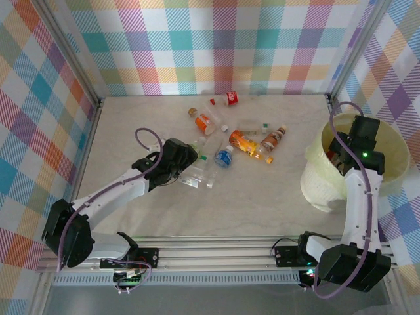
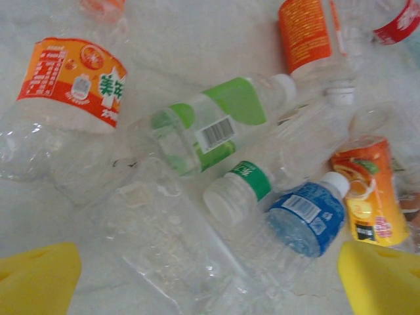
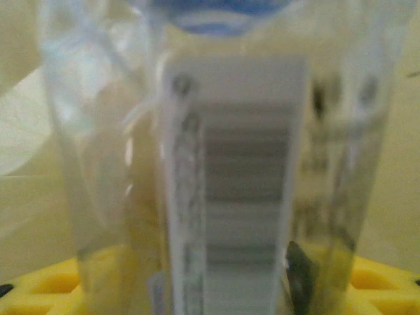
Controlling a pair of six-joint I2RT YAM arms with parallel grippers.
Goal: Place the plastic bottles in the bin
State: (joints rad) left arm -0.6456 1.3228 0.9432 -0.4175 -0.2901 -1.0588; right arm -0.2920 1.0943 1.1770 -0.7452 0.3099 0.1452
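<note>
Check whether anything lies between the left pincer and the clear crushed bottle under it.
Nothing visible does. The left pincer hangs open over the clear crushed bottle; the blue-labelled bottle lies close beside it, not across it.

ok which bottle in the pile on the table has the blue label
The small clear bottle at the pile's near edge: its label is blue, while the others around it wear orange, green or red.

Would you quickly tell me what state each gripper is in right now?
Left gripper: open above the bottles on the table.
Right gripper: cannot tell; a clear bottle sits between its jaws over the bin.
</note>
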